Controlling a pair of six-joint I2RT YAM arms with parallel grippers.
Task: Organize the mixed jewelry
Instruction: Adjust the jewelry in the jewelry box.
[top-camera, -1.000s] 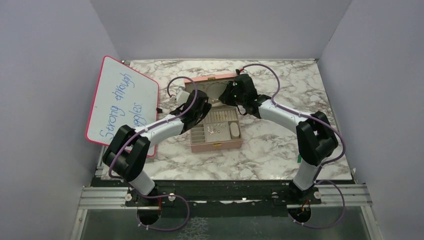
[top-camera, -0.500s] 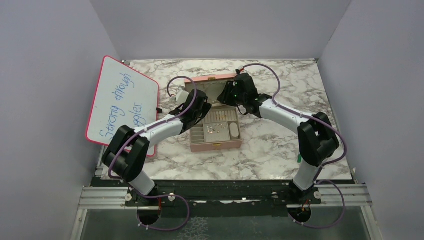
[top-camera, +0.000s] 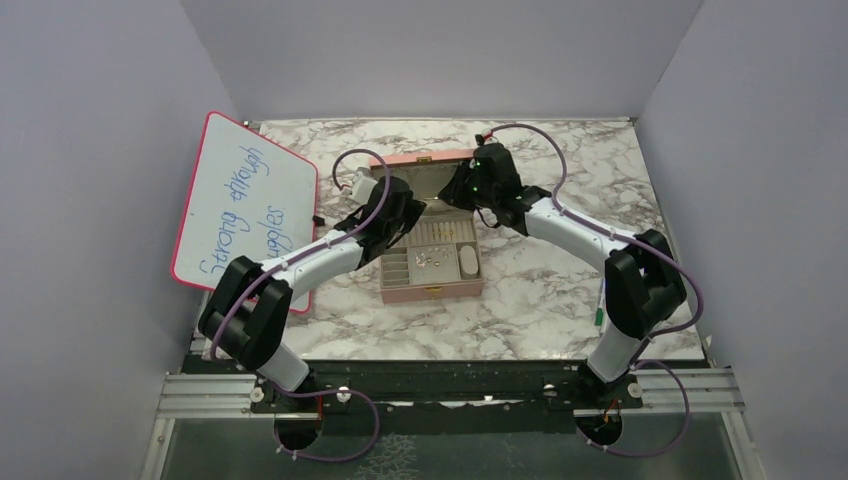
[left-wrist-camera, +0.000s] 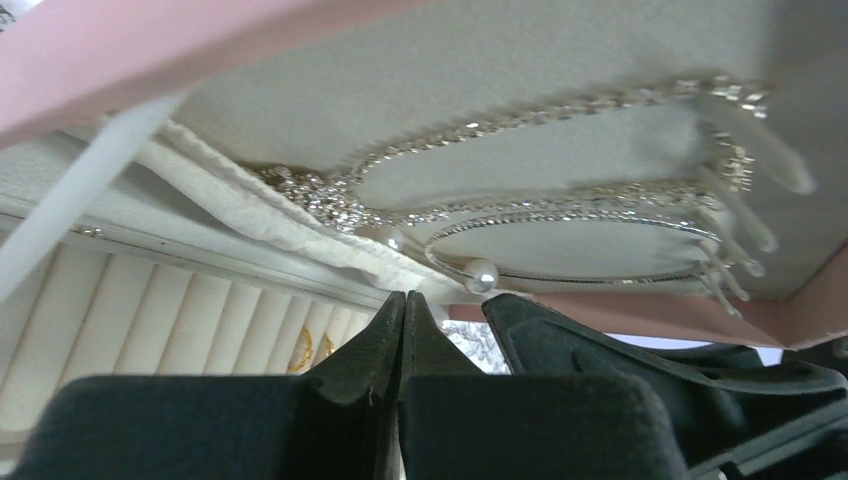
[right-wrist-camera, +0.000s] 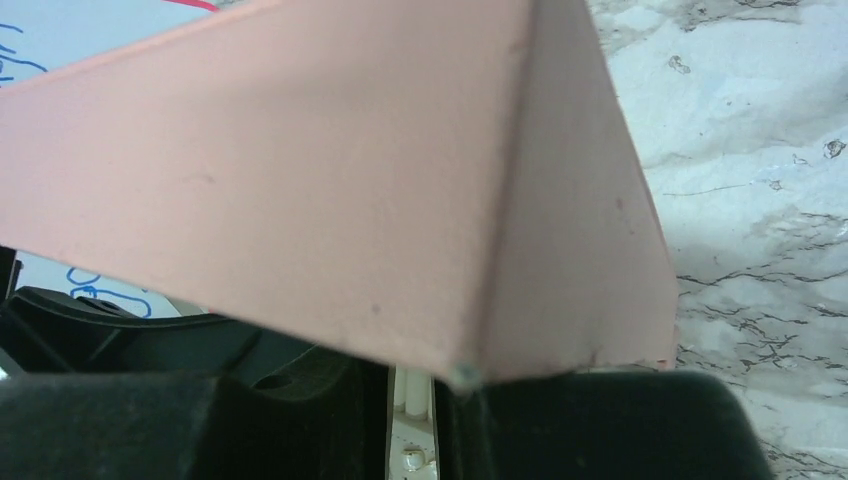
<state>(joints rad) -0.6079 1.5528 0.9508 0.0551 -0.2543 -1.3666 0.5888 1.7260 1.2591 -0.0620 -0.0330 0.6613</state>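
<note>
A pink rectangular jewelry box (top-camera: 432, 292) sits open on the white-and-grey marble table (top-camera: 560, 190), its pink lid (top-camera: 420, 159) upright along the far edge. Tiny gold and silver jewelry pieces (top-camera: 432, 260) lie in the cream tray's compartments. The left wrist view shows sparkling silver chains (left-wrist-camera: 560, 150) across the lid's grey inner face and gold rings (left-wrist-camera: 300, 355) in the ring rolls at lower left. The left gripper (left-wrist-camera: 405, 300) is closed on nothing, fingertips pressed together just below that face. The right gripper (right-wrist-camera: 412, 400) sits at the lid's right corner; whether it grips cannot be told. Open marble lies right of and in front of the box. A red-framed whiteboard (top-camera: 245, 205) crowds the left edge, and a green-and-white marker pen (top-camera: 599, 312) lies near the right edge.
</note>
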